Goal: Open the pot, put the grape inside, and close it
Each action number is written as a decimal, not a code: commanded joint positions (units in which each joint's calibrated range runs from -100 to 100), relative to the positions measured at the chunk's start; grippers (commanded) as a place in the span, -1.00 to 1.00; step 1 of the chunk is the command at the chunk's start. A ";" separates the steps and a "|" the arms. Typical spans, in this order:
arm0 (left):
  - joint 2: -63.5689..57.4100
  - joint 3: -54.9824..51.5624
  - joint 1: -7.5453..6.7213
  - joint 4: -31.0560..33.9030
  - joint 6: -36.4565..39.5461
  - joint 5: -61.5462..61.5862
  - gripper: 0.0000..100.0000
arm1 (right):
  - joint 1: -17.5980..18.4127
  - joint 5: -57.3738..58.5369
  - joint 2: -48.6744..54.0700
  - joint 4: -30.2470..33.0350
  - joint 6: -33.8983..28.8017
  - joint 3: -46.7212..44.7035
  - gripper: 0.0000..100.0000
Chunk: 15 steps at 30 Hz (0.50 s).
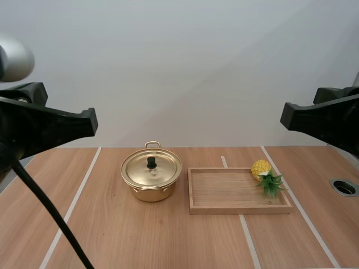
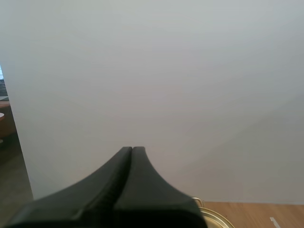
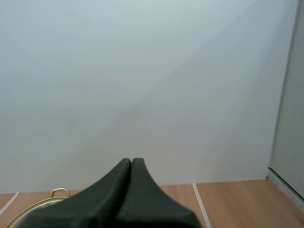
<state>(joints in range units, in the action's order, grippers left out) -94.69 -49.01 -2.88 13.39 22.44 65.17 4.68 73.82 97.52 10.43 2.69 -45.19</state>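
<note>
A gold pot [image 1: 151, 178] stands mid-table, its lid on, with a black knob [image 1: 151, 162] on top. To its right lies a wooden tray [image 1: 235, 209], and at the tray's far right corner rests a small yellow pineapple [image 1: 261, 168] with green leaves; I see no grapes. My left gripper [image 1: 92, 120] hovers high, left of the pot; its fingers lie together as one dark wedge [image 2: 132, 150]. My right gripper [image 1: 284, 116] hovers high on the right, shut too [image 3: 131, 161], with the pot's handle [image 3: 59, 192] beyond it.
White tape lines [image 1: 73, 207] run across the wooden table. A round grommet hole [image 1: 344, 187] sits near the table's right edge. A plain white wall stands behind the table.
</note>
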 commanded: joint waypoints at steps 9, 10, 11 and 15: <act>-4.07 -15.07 0.38 0.62 4.61 -19.76 -1.00 | -3.94 -23.18 2.48 1.51 -1.45 -20.47 -1.00; -4.51 -15.36 0.38 0.73 4.61 -20.17 -1.00 | -4.13 -24.46 2.48 1.51 -1.45 -21.88 -1.00; -5.22 -15.51 0.38 0.73 4.61 -20.18 -1.00 | -4.21 -24.94 2.48 1.51 -1.45 -23.22 -1.00; -5.31 -15.95 0.61 2.18 3.24 -19.44 -1.00 | -4.21 -24.52 2.48 1.51 -1.45 -26.29 -1.00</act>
<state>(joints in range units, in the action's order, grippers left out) -99.65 -64.37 -2.52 13.84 26.27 47.09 0.72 51.34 99.60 11.42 1.28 -69.96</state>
